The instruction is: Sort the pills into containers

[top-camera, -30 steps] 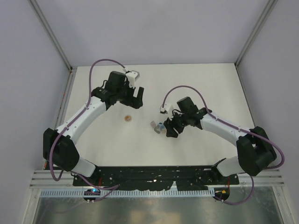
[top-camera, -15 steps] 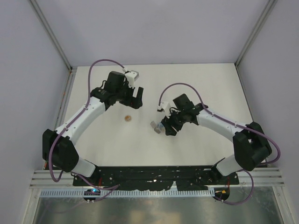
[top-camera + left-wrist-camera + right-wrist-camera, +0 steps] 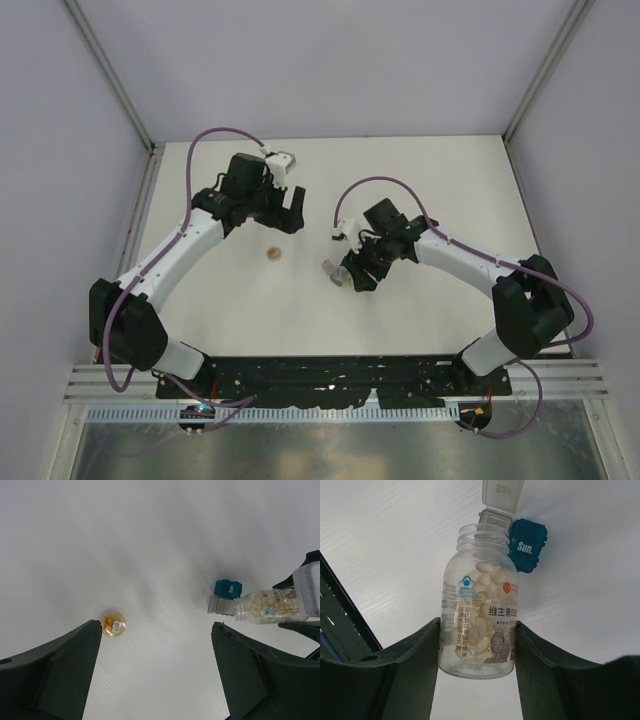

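Black metal rail (image 3: 330, 372) runs along the near edge of the white table (image 3: 420, 180), and both arms start from it. A little way in, the right gripper (image 3: 476, 630) is closed tight on a clear bottle (image 3: 480, 615). The bottle lies tipped on its side with its mouth open. The white pills (image 3: 487, 587) are inside it, heaped up toward the neck.

Right at the bottle's mouth sits the grey box (image 3: 495, 519) with its lid (image 3: 502, 495) flipped up. The mouth may be touching the box, but it is hard to tell. The teal box (image 3: 529, 545) touches the grey one on its side and its lid is shut. Both boxes sit near the middle of the table, with bare room on every side but the gripper's.

To the left, well apart from the boxes, a small orange cap (image 3: 113, 624) lies flat by itself. Farther back, the left gripper (image 3: 156, 625) hangs over the table with its fingers spread wide and nothing between them.

Behind it the table is bare to its back edge. Pale walls (image 3: 330, 60) and grey metal posts (image 3: 110, 75) close in the back and both sides.
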### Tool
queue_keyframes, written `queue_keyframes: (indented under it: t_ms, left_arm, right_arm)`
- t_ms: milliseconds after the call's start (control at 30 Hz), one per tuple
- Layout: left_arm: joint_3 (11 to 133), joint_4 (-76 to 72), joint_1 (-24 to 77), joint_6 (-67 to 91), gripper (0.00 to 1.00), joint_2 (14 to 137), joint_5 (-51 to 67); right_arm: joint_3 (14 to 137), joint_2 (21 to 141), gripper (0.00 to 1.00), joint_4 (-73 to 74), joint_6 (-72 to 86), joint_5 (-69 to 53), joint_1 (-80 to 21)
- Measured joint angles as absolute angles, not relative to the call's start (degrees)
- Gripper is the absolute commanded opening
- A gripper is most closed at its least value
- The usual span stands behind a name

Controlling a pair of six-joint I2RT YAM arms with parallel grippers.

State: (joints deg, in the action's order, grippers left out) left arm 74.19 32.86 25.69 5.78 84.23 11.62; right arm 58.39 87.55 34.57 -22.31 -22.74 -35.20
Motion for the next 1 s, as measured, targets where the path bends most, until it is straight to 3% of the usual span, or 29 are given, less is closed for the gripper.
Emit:
queue_keyframes:
  t_ms: [1000]
  left_arm:
    - [73.67,32.82,25.36,6.02,0.94,83.72,12.08]
  right_arm:
    - [62.43,91.20,0.06,39.11,-22.35,-19.27,-36.64]
